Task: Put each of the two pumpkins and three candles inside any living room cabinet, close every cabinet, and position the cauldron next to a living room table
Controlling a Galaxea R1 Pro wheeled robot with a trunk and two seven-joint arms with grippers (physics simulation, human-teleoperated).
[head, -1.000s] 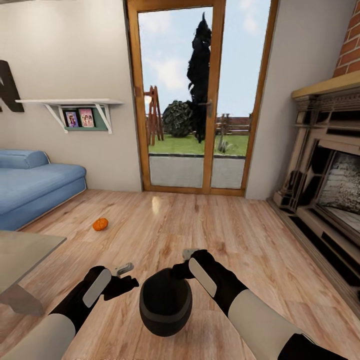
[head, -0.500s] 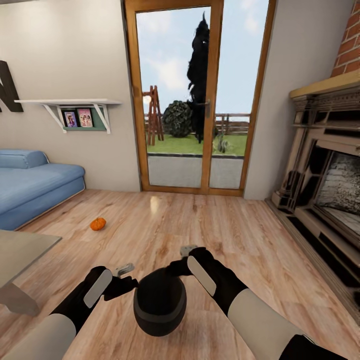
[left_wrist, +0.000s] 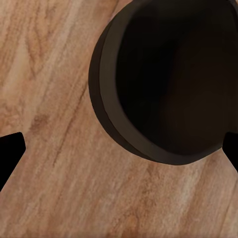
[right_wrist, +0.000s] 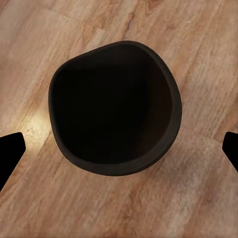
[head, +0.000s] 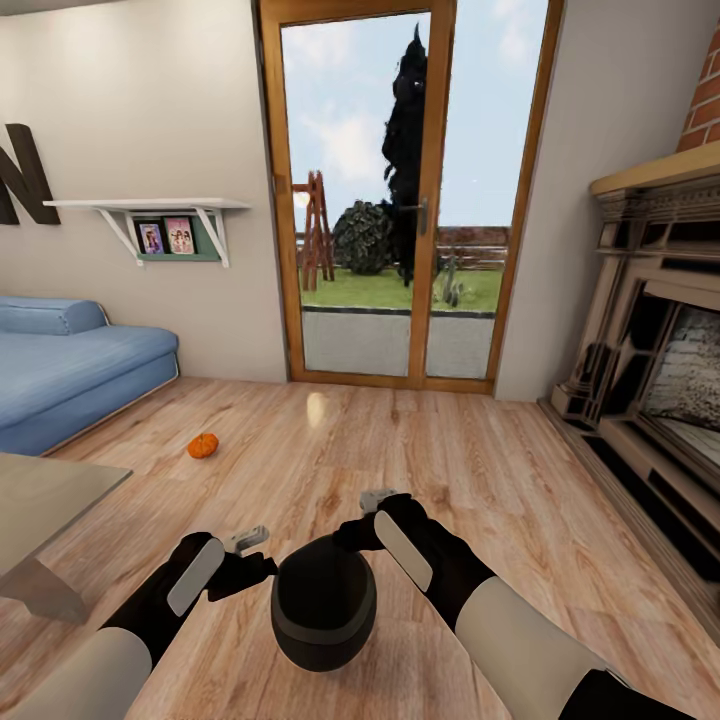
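Head view: the black cauldron (head: pixel 323 610) sits low at 6 o'clock on the wood floor (head: pixel 450 470), between the two arms. The left gripper (head: pixel 248 555) lies just beside its rim at 9 o'clock, the right gripper (head: pixel 365 520) at its rim near 1 o'clock. In each wrist view the dark fingertips stand far apart at opposite edges of the picture with the cauldron's mouth between or beside them, so both sets of jaws are spread open and grip nothing; whether either finger touches the pot cannot be told. One pumpkin (head: pixel 203 446) rests on the floor at 8 o'clock, well apart from the robot, near the blue sofa (head: pixel 70 375). A corner of the pale table (head: pixel 45 495) enters at 8 o'clock, near the cauldron. The step in hand appears to be moving the cauldron toward that table; it would be done well by pressing evenly from both sides, or by hooking the rim securely, since the rounded belly could roll or slip out of a one-sided push. The table is cut off by the picture's edge. The cauldron's interior is uniformly dark, so its contents cannot be made out. Glass doors (head: pixel 400 200) and a fireplace (head: pixel 660 380) bound the room.
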